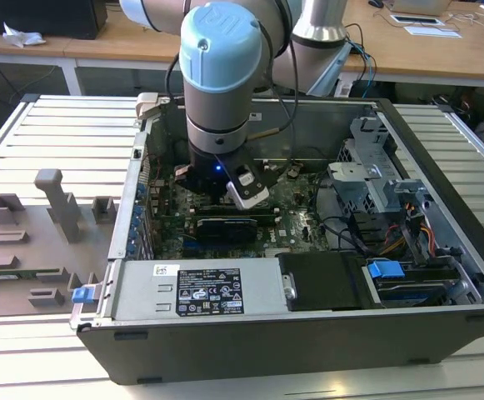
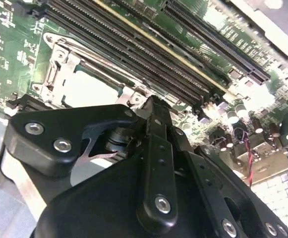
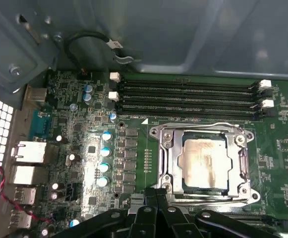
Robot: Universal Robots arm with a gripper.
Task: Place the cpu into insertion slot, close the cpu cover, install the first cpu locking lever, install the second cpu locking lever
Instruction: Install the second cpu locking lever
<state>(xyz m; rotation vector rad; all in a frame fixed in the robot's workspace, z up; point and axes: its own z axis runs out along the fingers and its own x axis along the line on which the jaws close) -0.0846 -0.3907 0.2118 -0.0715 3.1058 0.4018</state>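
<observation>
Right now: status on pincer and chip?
Pincer beside socket, fingers together, empty. Chip seated, cover down over it. Nothing in the way.

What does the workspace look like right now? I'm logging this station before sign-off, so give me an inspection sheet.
Surface: slatted metal table carrying an open computer case.
Job's things: cpu sits in the insertion slot; cpu cover lies closed around it.
Clutter: grey fixture blocks at the exterior view's left.
Grippers: gripper poised beside the socket edge, shut.
Cables: black cable loop; red wire.
Surroundings: wooden desks behind.
</observation>
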